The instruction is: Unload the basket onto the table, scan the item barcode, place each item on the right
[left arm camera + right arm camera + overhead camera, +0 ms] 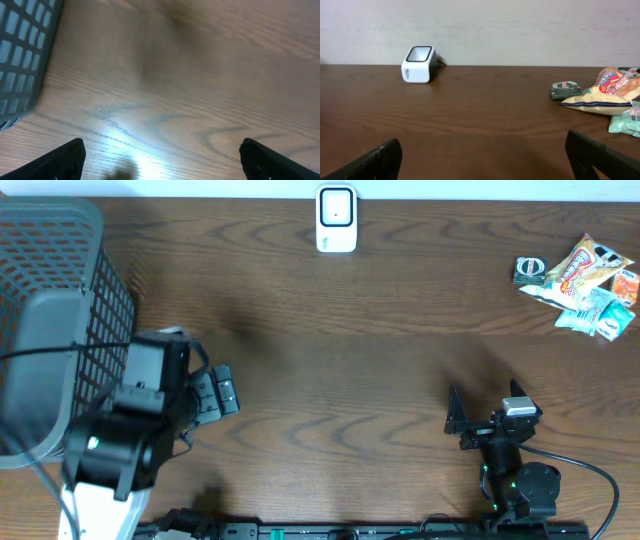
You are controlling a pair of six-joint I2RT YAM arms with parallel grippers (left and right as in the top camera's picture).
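A white barcode scanner [337, 220] stands at the table's far edge, its dark window facing up; in the right wrist view the scanner [420, 64] sits far ahead to the left. A heap of snack packets [590, 285] and a small dark square packet [530, 270] lie at the far right. The right wrist view shows the packets [607, 95] ahead to the right. My right gripper [485, 408] [482, 150] is open over bare wood near the front. My left gripper [222, 391] [161, 155] is open and holds nothing, beside the basket.
A grey mesh basket [50, 300] fills the left end of the table, and its wall [20, 55] shows at the left of the left wrist view. A pale wall rises behind the table's far edge.
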